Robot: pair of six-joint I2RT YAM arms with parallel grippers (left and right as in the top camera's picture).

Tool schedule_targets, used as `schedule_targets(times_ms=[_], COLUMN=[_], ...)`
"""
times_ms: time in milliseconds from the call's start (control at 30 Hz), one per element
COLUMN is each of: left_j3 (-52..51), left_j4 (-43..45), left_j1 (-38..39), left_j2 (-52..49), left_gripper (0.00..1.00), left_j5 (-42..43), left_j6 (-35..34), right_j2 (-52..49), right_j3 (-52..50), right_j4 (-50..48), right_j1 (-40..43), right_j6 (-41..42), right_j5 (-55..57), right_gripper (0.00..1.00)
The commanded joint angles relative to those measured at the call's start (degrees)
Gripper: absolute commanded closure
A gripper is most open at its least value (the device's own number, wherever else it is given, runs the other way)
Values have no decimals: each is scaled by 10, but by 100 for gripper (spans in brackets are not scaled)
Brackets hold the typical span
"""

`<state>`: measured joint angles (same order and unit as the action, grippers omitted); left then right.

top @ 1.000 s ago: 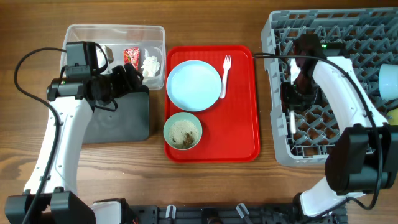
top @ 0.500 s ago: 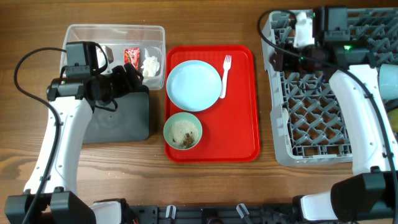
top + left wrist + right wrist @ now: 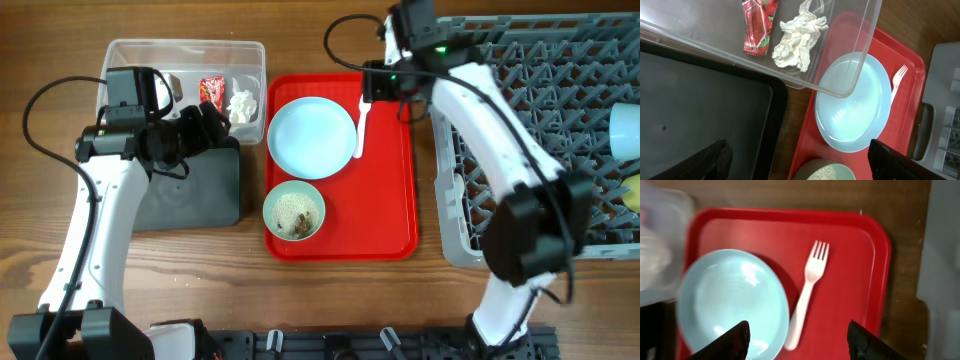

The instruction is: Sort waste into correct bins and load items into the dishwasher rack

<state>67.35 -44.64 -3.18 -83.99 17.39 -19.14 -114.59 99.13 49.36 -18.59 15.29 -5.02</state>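
Note:
On the red tray (image 3: 390, 200) lie a light blue plate (image 3: 312, 138), a white fork (image 3: 363, 120) and a pale green bowl (image 3: 294, 210) holding crumbly scraps. My right gripper (image 3: 385, 88) hovers open over the fork (image 3: 810, 292), which lies between its fingers (image 3: 737, 340) below them. The clear tub (image 3: 140, 60) holds a red wrapper (image 3: 212, 90) and a white tissue (image 3: 243, 104). My left gripper (image 3: 212, 125) stands open and empty over the corner where the tub meets the black tray (image 3: 190, 190). The grey rack (image 3: 540, 150) is at the right.
In the left wrist view the tub's corner (image 3: 840, 92) overlaps the plate (image 3: 855, 107), and the black tray (image 3: 700, 110) fills the lower left. A pale bowl (image 3: 625, 130) and a yellow cup (image 3: 632, 192) sit at the rack's right edge.
My right arm rose out of the rack and swung left to the top of the red tray, its jaws opening on the way. The left arm has not moved.

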Motion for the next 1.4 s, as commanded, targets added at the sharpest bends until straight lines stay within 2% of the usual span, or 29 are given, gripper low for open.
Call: schedule_targets(times_ms=[0, 233, 600, 667, 900, 933, 1000, 1233, 1367], left_j3=[1, 1, 1, 1, 1, 1, 1, 1, 1], left_j4=[0, 0, 0, -1, -2, -2, -2, -2, -2], left_j1=[-3, -3, -3, -3, -3, -3, -3, -3, -3], left_j2=[8, 8, 8, 8, 8, 8, 8, 8, 8], left_gripper=[12, 11, 11, 11, 11, 11, 11, 11, 11], left_j5=[-3, -3, -3, -3, -3, -3, -3, -3, -3], left_j6=[7, 7, 7, 7, 7, 7, 7, 7, 7], right_j2=[-59, -104, -154, -160, -170, -170, -170, -167, -151], right_j3=[6, 6, 6, 6, 6, 6, 6, 6, 6], right_j4=[-12, -16, -34, -25, 5, 4, 9, 28, 38], right_j1=[-13, -42, -43, -43, -33, -31, -29, -23, -23], right_j6=[45, 94, 149, 149, 136, 106, 99, 99, 84], right_j5=[27, 100, 97, 100, 91, 69, 63, 62, 60], right_gripper=[36, 37, 39, 48, 67, 75, 83, 95, 96])
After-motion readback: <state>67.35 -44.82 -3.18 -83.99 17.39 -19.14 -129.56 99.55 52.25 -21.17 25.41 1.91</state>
